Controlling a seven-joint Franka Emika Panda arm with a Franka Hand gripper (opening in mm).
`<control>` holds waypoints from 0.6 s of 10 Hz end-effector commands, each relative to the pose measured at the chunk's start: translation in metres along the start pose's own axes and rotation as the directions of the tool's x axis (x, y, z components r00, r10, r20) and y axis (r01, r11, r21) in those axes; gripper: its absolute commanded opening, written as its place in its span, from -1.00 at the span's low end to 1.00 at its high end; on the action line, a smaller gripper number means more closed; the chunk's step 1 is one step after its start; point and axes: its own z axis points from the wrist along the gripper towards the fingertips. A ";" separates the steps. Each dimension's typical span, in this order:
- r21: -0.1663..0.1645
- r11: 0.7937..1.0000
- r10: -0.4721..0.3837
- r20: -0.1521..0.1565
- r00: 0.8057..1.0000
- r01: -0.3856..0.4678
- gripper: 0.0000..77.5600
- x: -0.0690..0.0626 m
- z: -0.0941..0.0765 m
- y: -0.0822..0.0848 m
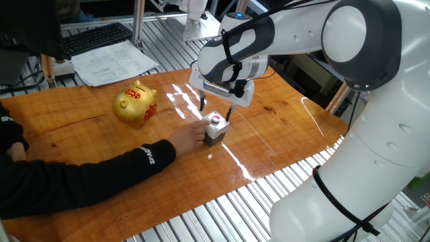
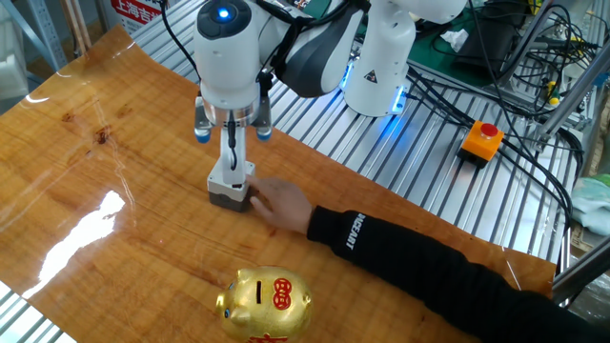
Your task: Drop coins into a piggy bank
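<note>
The gripper (image 1: 216, 109) hovered open and empty just above the grey block (image 1: 214, 130). A person's hand (image 2: 278, 203) touched that block. The piggy bank (image 1: 135, 104) stood apart.

One piggy bank (image 1: 135, 104), one small grey block (image 1: 214, 129), one keyboard (image 1: 95, 38), one red-buttoned box (image 2: 482, 141).

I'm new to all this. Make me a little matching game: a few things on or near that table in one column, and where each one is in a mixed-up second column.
Things:
1. piggy bank
2. small grey block
3. person's hand
4. keyboard

Places:
A. directly under the robot's open tool
B. resting on the table beside the block, touching it
C. off the wooden top, on the metal bench behind it
D. standing alone on the wood, apart from the block

Pairs: 1-D, 2-A, 3-B, 4-C
</note>
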 end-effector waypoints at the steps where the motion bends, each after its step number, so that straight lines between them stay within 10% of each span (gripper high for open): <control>1: 0.003 1.000 -0.022 0.026 0.999 0.022 1.00 0.001 0.016 0.013; 6: 0.008 1.000 -0.023 0.024 0.999 0.022 1.00 0.001 0.013 0.012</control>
